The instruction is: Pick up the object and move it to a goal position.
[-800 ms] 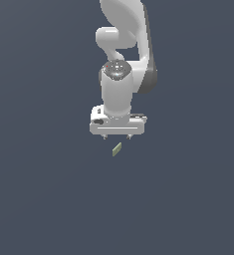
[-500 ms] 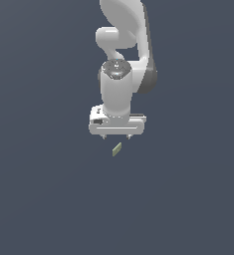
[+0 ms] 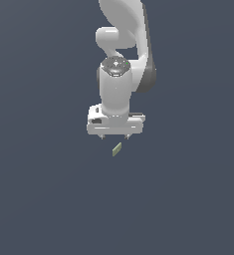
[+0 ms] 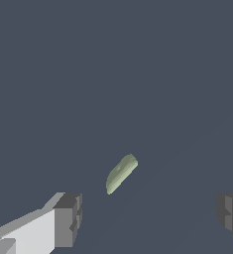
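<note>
In the exterior view, the white arm points straight down over a plain dark grey-blue surface. Its pincer hangs with two short fingertips spread wide under the broad white hand. The object, a tiny pale olive-green block, lies just below the pincer, apart from it and turned at a slant.

In the wrist view, the two grey fingertips stand far apart. The object lies on the surface between and beyond them, touching neither.
</note>
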Robot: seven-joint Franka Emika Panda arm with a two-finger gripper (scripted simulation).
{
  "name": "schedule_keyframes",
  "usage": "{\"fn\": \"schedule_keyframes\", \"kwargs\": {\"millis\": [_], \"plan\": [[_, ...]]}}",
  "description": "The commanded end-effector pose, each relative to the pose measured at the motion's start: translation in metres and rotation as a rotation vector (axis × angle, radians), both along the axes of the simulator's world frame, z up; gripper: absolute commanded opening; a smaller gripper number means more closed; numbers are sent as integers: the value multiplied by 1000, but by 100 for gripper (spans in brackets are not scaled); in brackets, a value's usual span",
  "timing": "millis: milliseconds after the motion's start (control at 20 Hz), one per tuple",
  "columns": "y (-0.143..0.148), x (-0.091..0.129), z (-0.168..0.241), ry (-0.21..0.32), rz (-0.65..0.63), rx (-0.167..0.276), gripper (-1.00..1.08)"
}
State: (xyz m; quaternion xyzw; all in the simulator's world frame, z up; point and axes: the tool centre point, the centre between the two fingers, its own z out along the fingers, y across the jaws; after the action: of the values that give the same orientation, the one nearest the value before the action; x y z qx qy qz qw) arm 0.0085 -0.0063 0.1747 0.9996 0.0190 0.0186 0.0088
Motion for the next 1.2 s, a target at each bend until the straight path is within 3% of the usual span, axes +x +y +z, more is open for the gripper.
{"fn": "schedule_keyframes", "kwargs": {"millis": [0, 500, 1150], "plan": [[0, 0, -1, 1, -9, 1, 100], [3, -3, -17, 7, -143, 12, 100], [7, -12, -57, 21, -492, 29, 100]]}}
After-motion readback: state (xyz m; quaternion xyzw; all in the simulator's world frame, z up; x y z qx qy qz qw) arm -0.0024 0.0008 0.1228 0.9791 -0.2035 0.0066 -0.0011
